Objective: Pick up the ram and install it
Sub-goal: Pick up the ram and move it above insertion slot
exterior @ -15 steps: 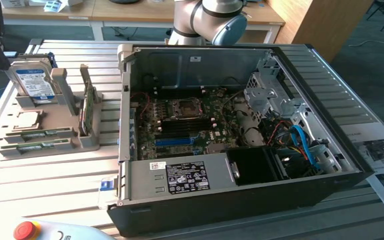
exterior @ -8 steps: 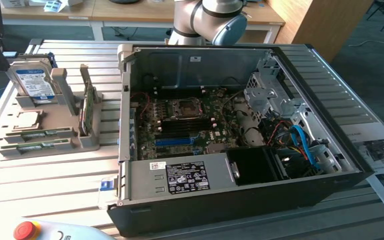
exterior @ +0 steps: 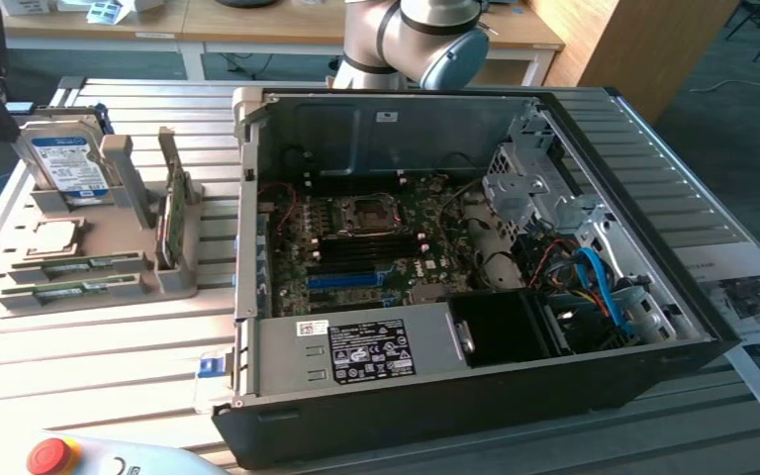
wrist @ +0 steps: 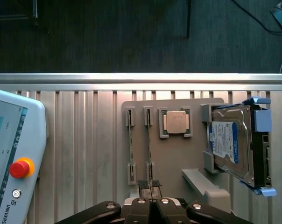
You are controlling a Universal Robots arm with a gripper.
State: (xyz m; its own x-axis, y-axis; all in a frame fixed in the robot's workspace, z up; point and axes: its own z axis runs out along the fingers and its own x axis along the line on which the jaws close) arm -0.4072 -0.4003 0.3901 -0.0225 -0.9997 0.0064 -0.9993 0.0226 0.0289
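Two ram sticks [wrist: 130, 144] [wrist: 149, 144] stand on edge, side by side, in slots of a grey holder [wrist: 173, 158]. The exterior view has them as thin green strips [exterior: 86, 265] [exterior: 83, 290] at the holder's near end, on that view's left. My gripper [wrist: 150, 189] hangs well above the holder, in line with one end of the ram stick nearer the processor. Its dark fingertips [wrist: 144, 185] are pressed together, shut, with nothing between them. The open computer case [exterior: 264, 336] shows its motherboard [exterior: 414, 223] with black memory slots [exterior: 353, 255].
The holder also carries a square processor [wrist: 176, 122], a hard drive with a blue-white label [wrist: 229, 142] and a wider green card on edge [exterior: 173, 213]. A teach pendant with a red button [wrist: 19, 169] lies on the slatted table [wrist: 85, 140]. The arm's elbow [exterior: 420, 35] rises behind the case.
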